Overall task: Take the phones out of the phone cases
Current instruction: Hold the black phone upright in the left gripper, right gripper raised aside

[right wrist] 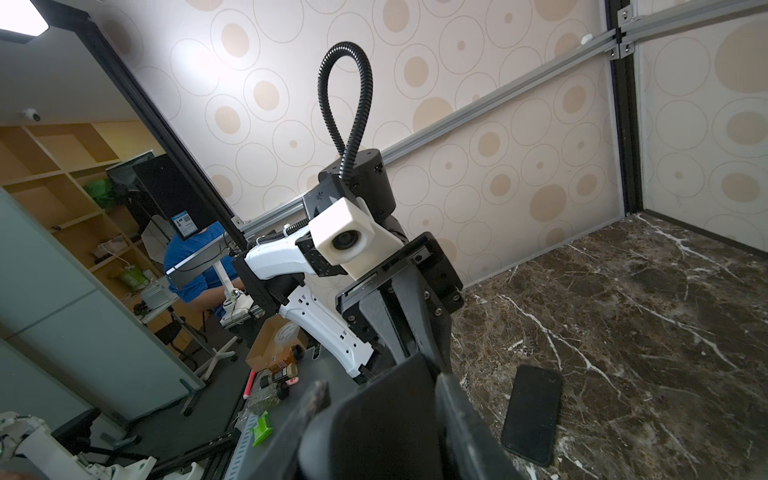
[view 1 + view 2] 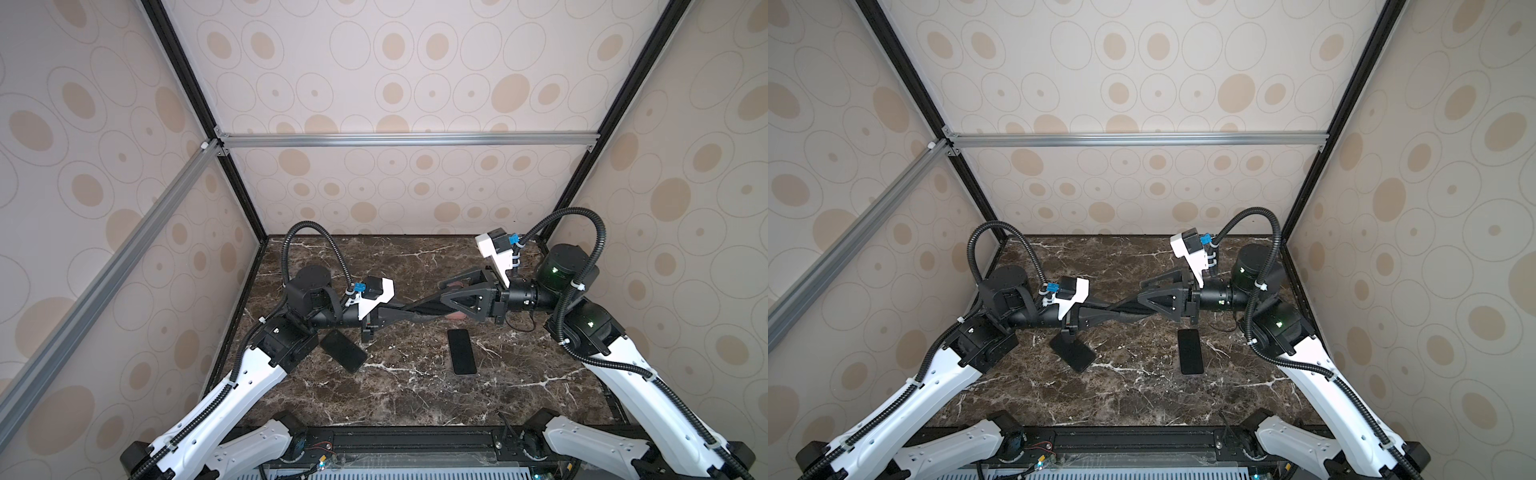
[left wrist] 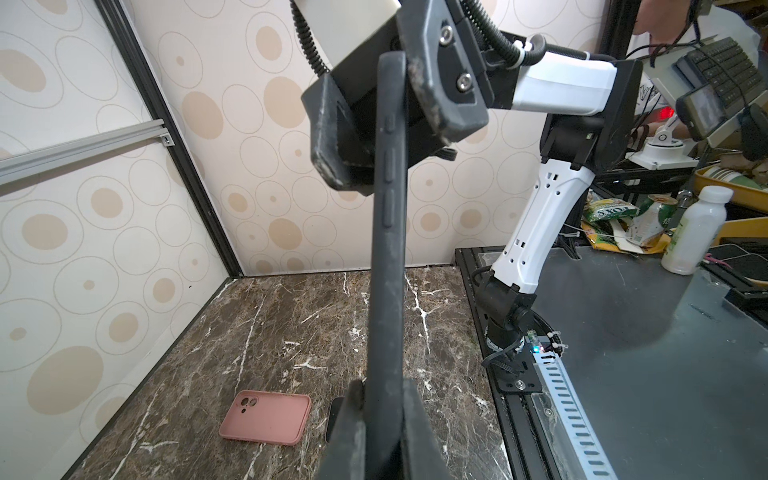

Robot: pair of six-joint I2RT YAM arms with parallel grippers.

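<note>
Extraction step. Left claw (image 3: 380, 392) clenched on the edge of the black case (image 3: 386, 257). Right claw (image 3: 392, 141) straddles the far end, grip unclear. Next, probably: right clamps firmly, peels case back.

Counted two black flat rectangular phones (image 2: 343, 350) (image 2: 461, 352). Phone cases were two: one dark grey rubbery phone case (image 3: 388, 249) and one pink silicone phone case with camera cutouts (image 3: 266, 417). Robot arms were two, white-and-black: left arm (image 2: 249, 386), right arm (image 2: 623, 390). One brown marble tabletop (image 2: 415, 399).
</note>
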